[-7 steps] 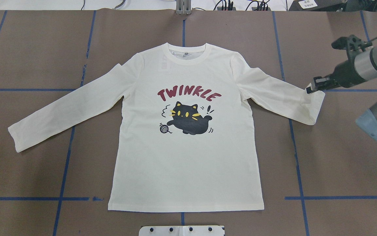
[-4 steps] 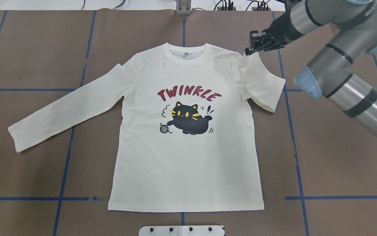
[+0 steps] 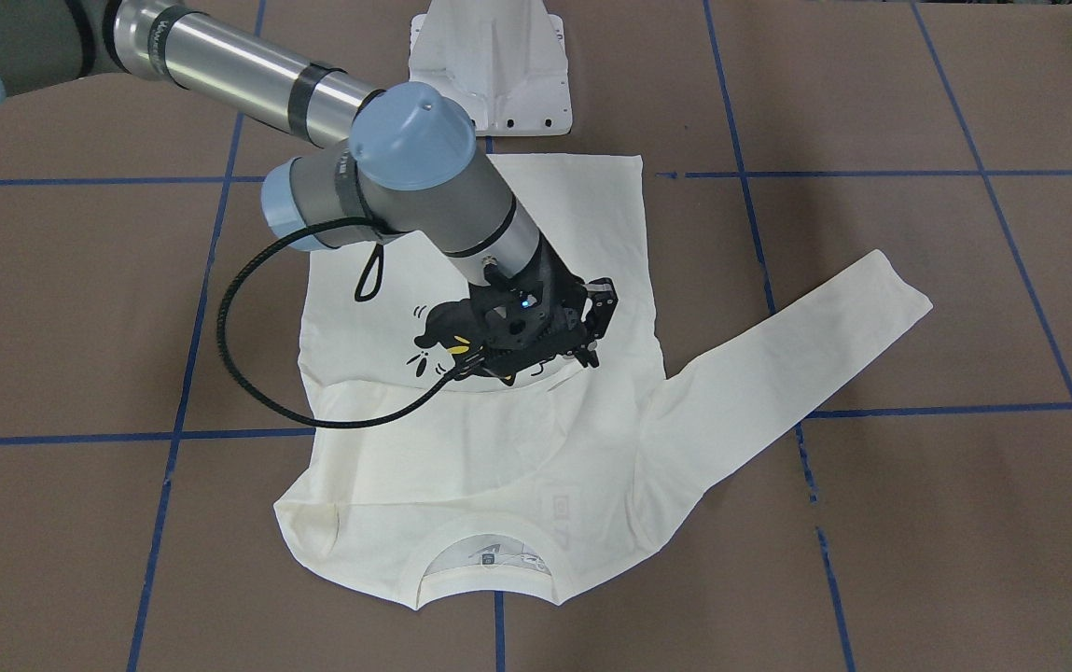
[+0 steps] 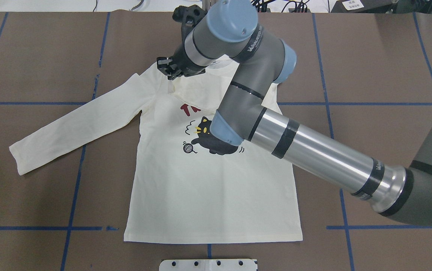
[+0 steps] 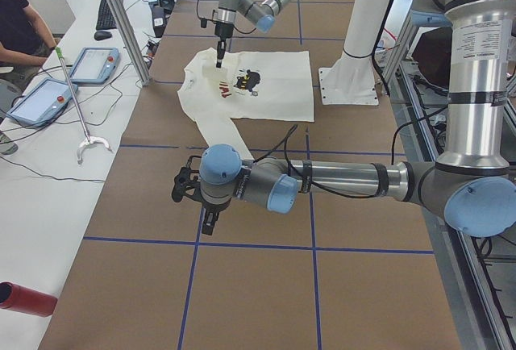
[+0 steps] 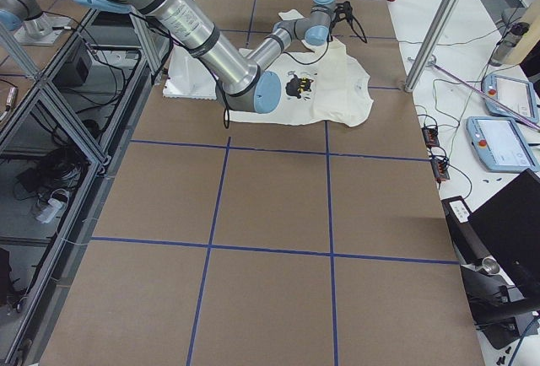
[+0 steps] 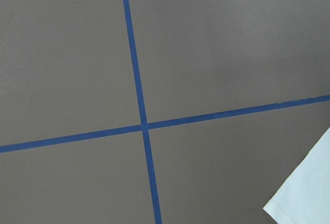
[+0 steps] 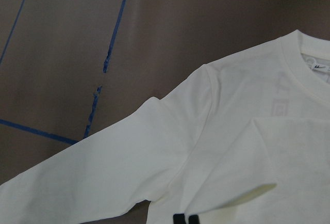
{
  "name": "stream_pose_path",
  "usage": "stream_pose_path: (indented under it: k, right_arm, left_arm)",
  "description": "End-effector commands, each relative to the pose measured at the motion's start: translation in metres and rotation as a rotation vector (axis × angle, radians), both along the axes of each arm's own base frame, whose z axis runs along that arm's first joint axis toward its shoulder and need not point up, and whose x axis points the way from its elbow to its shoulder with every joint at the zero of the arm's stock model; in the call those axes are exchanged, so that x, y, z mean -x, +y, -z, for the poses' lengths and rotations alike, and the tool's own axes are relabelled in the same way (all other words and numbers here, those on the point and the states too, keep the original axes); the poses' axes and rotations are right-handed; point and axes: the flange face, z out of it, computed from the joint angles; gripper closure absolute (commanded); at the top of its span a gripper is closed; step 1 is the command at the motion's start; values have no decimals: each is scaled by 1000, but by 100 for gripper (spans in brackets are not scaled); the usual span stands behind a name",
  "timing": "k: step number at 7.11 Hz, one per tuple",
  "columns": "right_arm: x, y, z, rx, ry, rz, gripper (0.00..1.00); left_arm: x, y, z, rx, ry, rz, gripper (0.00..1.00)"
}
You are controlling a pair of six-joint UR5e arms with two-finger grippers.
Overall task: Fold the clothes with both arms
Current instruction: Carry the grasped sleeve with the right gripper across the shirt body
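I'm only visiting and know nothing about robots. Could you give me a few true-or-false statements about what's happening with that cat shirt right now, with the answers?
1. The shirt lies with its cat print facing up. True.
2. Both sleeves are spread out to the sides. False: the right sleeve is folded across the chest, and only the left sleeve lies stretched out.
3. The whole word on the chest can be read. False: only the start of the lettering shows from overhead. The folded sleeve and the right arm hide the rest.
4. The right hand is over the shirt, near its left shoulder. True.
5. The left hand rests on the shirt. False: it hangs over bare table by the left cuff.
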Motion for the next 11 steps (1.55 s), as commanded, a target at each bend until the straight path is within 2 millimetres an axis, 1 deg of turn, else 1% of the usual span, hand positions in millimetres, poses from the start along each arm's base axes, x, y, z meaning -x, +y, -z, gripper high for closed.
stream_pose_path:
  k: [1,3,4,5,6,8,9,10,11]
  right_arm:
    - [55,36,-11,-42,3,-33,100]
    - [59,40,-9,-70,-43,-32,100]
    - [73,50,-9,-85,-52,-45,100]
    - [84,57,4,-99,-56,-68,8]
    - [87,63,31,-116,-90,-70,0]
    - [95,66,21,-107,-69,-83,0]
    - [96,64,17,-34,-69,-103,0]
    - [91,64,22,7,-12,-102,0]
    - [67,58,31,62,102,-93,0]
  left_arm:
    - [0,0,-1,1,0,0,0]
    - [0,0,-2,3,0,0,0]
    - [0,0,-2,3,0,0,0]
    - [0,-1,-2,2,0,-1,0]
    - [0,-1,-3,3,0,-1,0]
    - [0,-1,-2,2,0,-1,0]
    - [0,-2,-1,-8,1,2,0]
    - [0,-5,11,36,13,66,0]
    - [-17,-4,11,39,21,100,0]
